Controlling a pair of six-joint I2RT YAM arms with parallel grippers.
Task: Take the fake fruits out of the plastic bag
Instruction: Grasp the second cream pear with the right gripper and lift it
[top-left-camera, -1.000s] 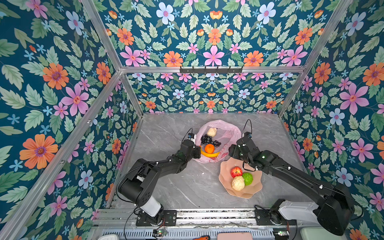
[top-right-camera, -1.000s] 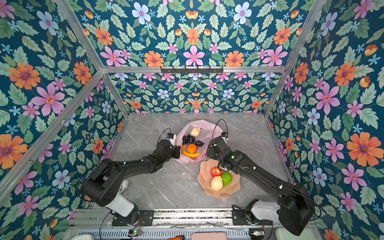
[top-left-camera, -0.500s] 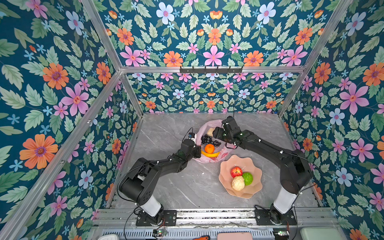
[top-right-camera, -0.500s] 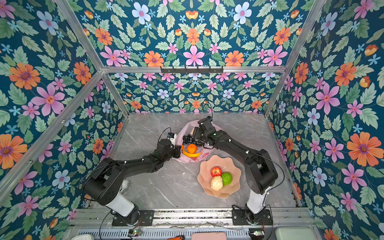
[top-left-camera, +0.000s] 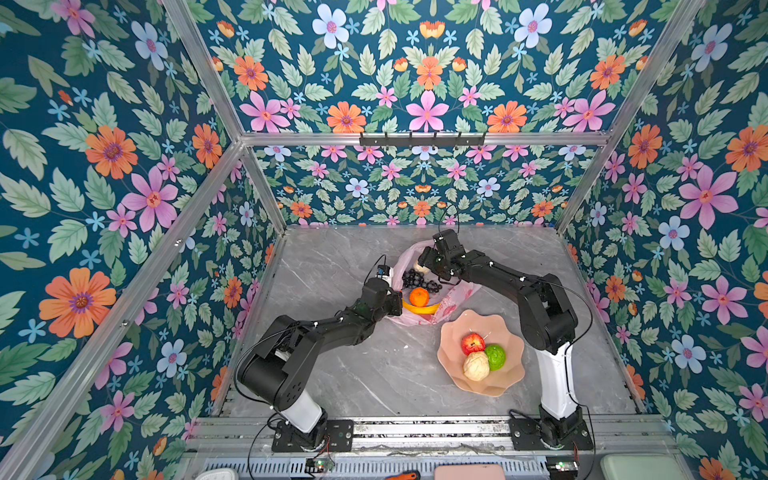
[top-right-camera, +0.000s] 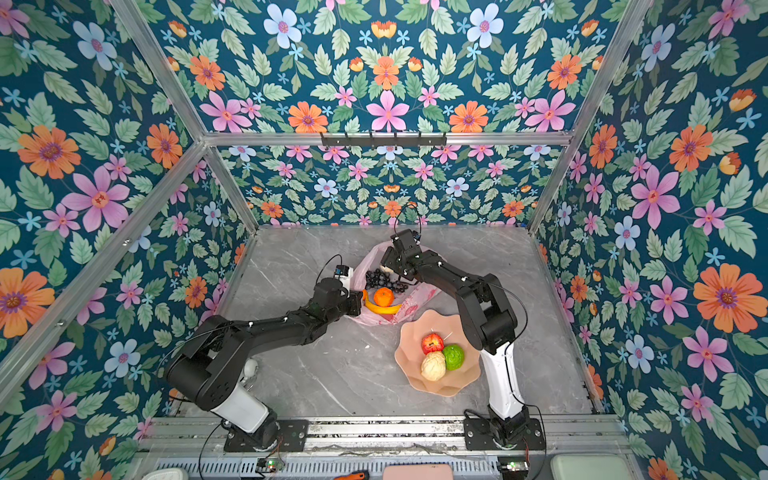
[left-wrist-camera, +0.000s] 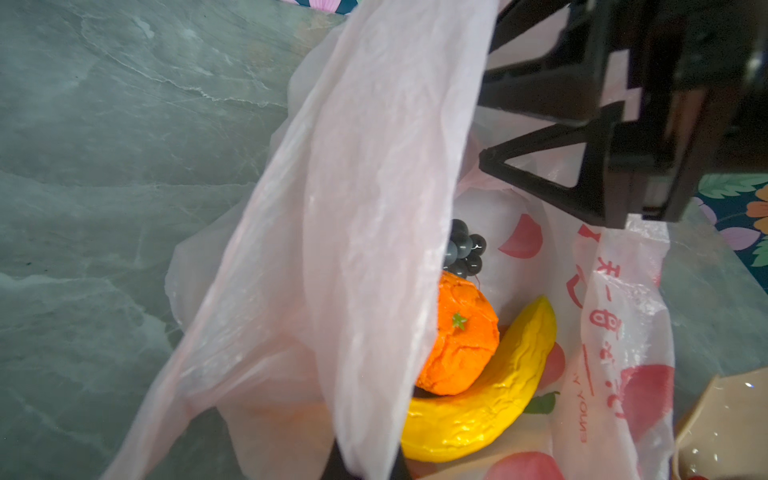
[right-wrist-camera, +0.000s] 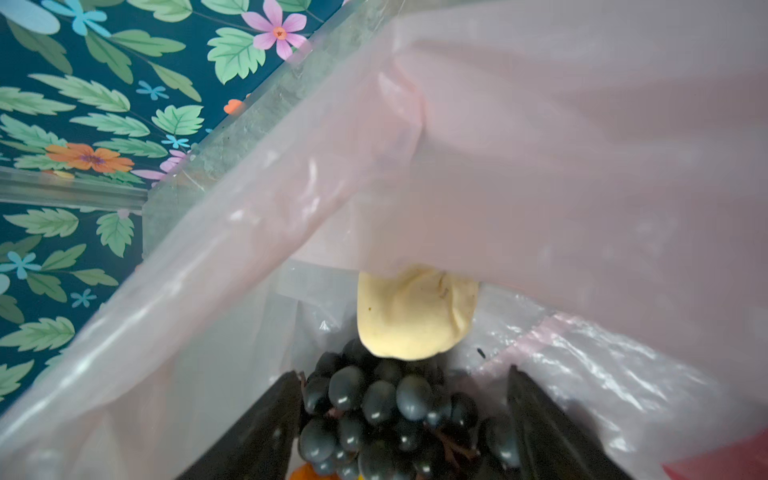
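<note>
The pale pink plastic bag (top-left-camera: 454, 302) lies open at mid-table, holding a grape bunch (top-left-camera: 417, 280), an orange (top-left-camera: 418, 297), a banana (top-left-camera: 422, 309) and a cream lumpy piece (right-wrist-camera: 415, 316). My left gripper (top-left-camera: 395, 300) is shut on the bag's near-left rim (left-wrist-camera: 374, 208), holding it up. My right gripper (right-wrist-camera: 402, 374) is inside the bag's mouth, open, with one finger on each side of the grape bunch (right-wrist-camera: 386, 411). In both top views the apple (top-right-camera: 432, 343), the green fruit (top-right-camera: 453, 356) and another cream piece (top-right-camera: 433, 365) lie in the bowl.
The peach scalloped bowl (top-left-camera: 513, 376) stands on the grey marble table at the front right, close to the bag's printed side (left-wrist-camera: 606, 332). Floral walls close in the table on three sides. My right arm (top-left-camera: 540, 299) arches over the bowl's far side.
My right gripper has swung from the bowl's far-left edge to the bag and dipped into its mouth, over the grapes. The left gripper has held still on the bag.
</note>
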